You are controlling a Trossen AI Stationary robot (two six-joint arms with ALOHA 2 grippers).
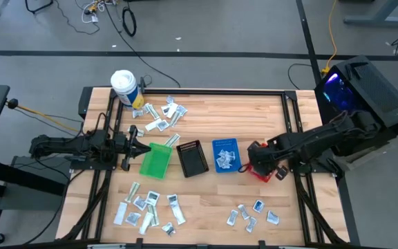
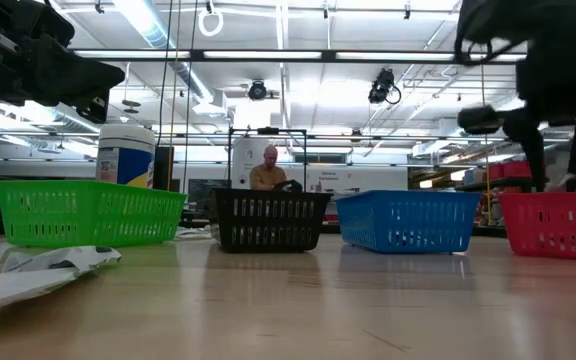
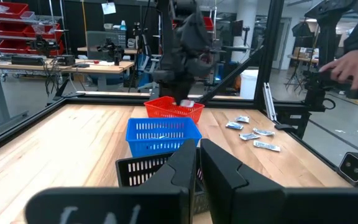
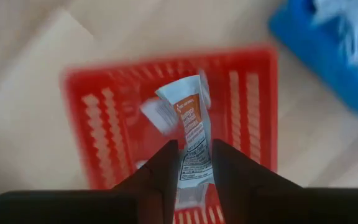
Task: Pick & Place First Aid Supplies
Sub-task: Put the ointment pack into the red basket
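4 bins (image 1: 191, 158) in a row mid-table | tub (image 1: 124, 88) behind (far-left corner) | sachets (image 1: 147, 210) in front

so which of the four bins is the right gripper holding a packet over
The red bin, at the row's right end; the right gripper holds an orange-printed sachet above it.

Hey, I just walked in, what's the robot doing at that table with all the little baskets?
It is sorting small first aid packets into coloured bins. The right gripper holds an orange-printed sachet above the red bin at the right end of the row. The left gripper is shut and holds nothing, waiting beside the green bin. The blue bin already holds some packets, and more lie loose in clusters on the table.
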